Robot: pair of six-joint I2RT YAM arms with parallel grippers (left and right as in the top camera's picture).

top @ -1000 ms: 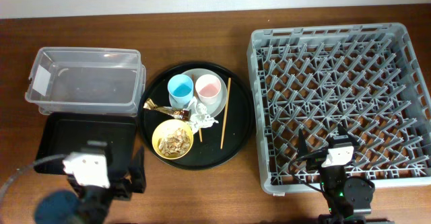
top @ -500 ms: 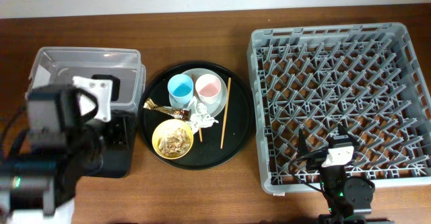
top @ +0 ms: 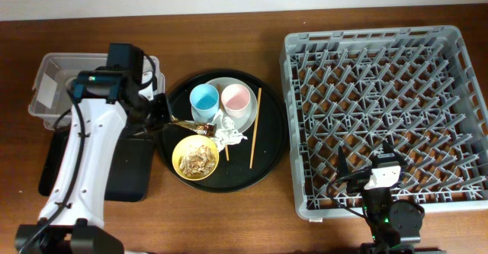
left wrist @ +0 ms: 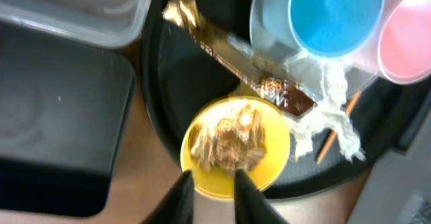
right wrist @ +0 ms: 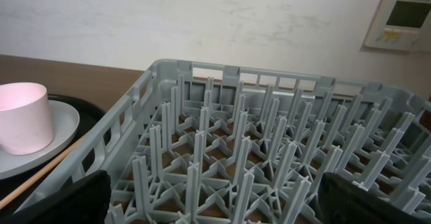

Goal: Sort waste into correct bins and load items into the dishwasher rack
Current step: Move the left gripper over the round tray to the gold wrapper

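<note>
Over the left edge of the round tray (top: 268,162), the left gripper (left wrist: 211,183) hung with its fingers slightly apart and nothing between them, above the wrapper's gold end, near the bowl (left wrist: 279,160) of scraps (left wrist: 229,140). The wrapper (left wrist: 232,52) lay just beyond the bowl, one twisted end pointing toward the tub (left wrist: 81,12) and the other touching the tissue (left wrist: 326,113).

That placement suggested the waste was being dealt with first, though whether the bowl or the wrapper was the target could not be told. The tub and the black tray (top: 126,170) sat just left of the round tray, so this arm probably took the job because the carry would be short.

The blue cup (left wrist: 335,12) and pink cup (left wrist: 407,39) stood on the plate (top: 229,85), and the chopsticks (top: 254,128) lay beside it. None of them was loaded yet.

The right gripper (right wrist: 212,183) sat low at the near edge of the rack (top: 381,78), fingers wide apart and empty. It seemed parked there, clear of the left arm and handy for loading.
</note>
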